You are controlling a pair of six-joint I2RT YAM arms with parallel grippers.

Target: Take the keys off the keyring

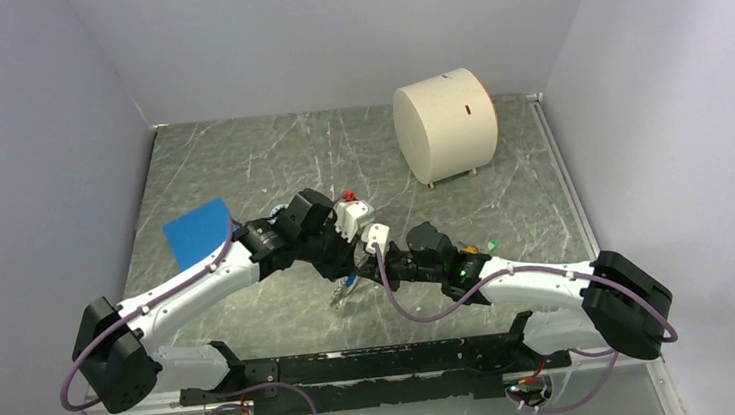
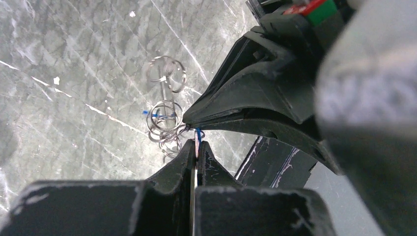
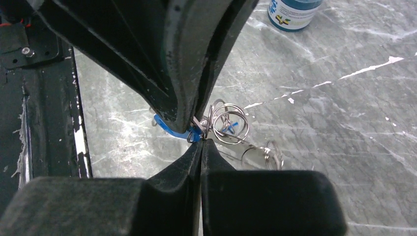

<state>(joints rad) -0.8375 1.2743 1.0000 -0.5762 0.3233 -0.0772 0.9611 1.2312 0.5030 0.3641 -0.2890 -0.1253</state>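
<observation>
I count one blue key (image 3: 169,127), one tangled keyring (image 2: 163,129), one jar (image 3: 294,10), one cream drum (image 1: 445,123) at one o'clock, one blue card (image 1: 198,232) at nine o'clock.

The top view looks down from behind; both close wrist views, facing each other, share the keyring (image 2: 166,132).

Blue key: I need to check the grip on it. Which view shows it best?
Right wrist: the blue key juts from the shut left gripper beside the keyring. Left wrist shows a blue sliver; top external only a speck.
</observation>
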